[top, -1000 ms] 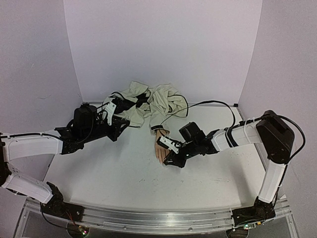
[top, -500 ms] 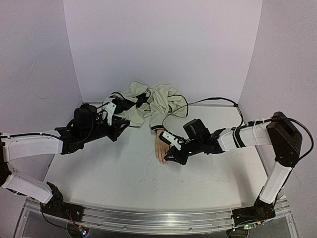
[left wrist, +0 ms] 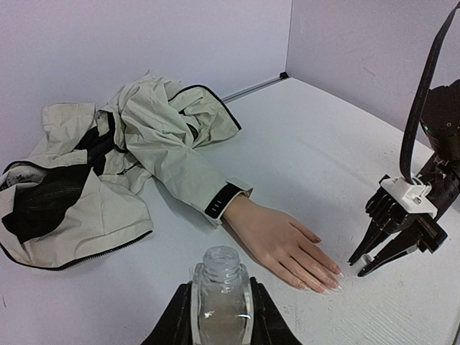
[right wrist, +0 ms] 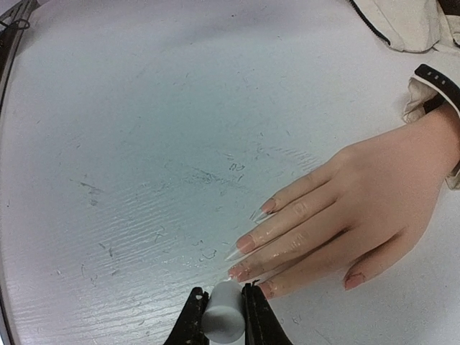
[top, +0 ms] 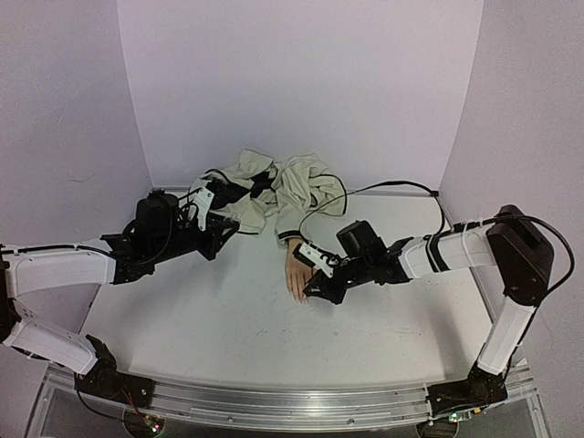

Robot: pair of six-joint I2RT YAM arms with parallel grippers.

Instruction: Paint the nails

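The pale peach mannequin hand point(top: 296, 265) lies palm down on the white table, its wrist in a cream, dark-cuffed sleeve point(left wrist: 223, 201). Its long pinkish nails point(right wrist: 246, 243) point toward my right gripper point(right wrist: 223, 296). That gripper is shut on a small white cylindrical cap point(right wrist: 223, 316), whose tip is right at the fingertips point(right wrist: 237, 272). In the top view the right gripper point(top: 308, 292) sits at the hand's near end. My left gripper point(left wrist: 221, 302) is shut on a clear, uncapped bottle point(left wrist: 220, 284), held upright left of the hand. It is near the jacket in the top view point(top: 217, 239).
A crumpled cream jacket point(top: 274, 187) with black lining lies at the back of the table, also in the left wrist view point(left wrist: 100, 158). A black cable point(top: 388, 189) loops from the right gripper to the right arm. Lilac walls enclose the table on three sides.
My right arm has stretched out lower and its elbow shifted right, while the gripper with the cap stayed at the fingertips. The left arm has not moved.
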